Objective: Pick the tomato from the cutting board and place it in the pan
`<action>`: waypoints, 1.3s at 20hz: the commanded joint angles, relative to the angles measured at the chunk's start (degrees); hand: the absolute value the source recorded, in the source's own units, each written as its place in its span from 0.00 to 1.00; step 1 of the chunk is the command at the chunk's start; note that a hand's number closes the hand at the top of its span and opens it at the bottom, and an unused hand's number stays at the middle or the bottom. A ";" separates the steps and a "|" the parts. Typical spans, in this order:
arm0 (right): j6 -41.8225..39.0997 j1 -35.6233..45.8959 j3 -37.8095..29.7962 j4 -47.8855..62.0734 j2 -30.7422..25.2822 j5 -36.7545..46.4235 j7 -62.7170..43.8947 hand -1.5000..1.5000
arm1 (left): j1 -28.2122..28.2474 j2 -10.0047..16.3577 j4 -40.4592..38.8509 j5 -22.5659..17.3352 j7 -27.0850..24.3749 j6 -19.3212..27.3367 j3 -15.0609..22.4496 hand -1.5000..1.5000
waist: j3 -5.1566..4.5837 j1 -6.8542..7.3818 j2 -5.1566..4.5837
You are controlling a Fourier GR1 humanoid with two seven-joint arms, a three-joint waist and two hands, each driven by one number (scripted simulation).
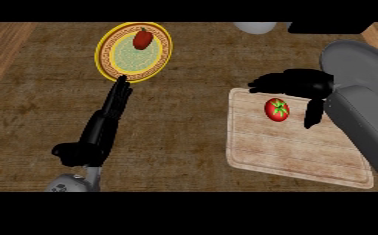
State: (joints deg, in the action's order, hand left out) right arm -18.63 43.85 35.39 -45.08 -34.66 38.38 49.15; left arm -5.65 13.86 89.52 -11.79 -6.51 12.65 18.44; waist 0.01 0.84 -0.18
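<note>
Fingers (pixel 267 82) of the right hand (pixel 301 83) arch apart over the tomato (pixel 277 109), thumb hanging beside it, nothing clasped. The tomato sits near the far left corner of the cutting board (pixel 295 154), on the surface's (pixel 192 129) right half. The left hand (pixel 111 113) lies straight-fingered just before a yellow-rimmed plate (pixel 105 62).

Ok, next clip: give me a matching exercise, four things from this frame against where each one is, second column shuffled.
Things
1. tomato
2. red pepper
3. left hand
4. right hand

Places
A. on the yellow-rimmed plate
B. over the far edge of the cutting board, open, right by the tomato
C. lying on the cutting board
D. on the near side of the plate, fingers straight, pointing towards it

Pairs: 1-C, 2-A, 3-D, 4-B
</note>
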 commanded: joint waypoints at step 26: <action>16.27 2.90 -3.50 20.81 13.71 13.98 10.30 1.00 | 3.18 -3.39 1.64 4.30 0.00 -3.33 -2.66 0.50 | 0.03 0.12 -0.11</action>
State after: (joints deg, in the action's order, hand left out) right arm -5.94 48.35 33.46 -27.06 -23.21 52.26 56.05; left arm -2.32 10.64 91.02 -7.91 -6.92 9.54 16.22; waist -0.69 1.08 0.55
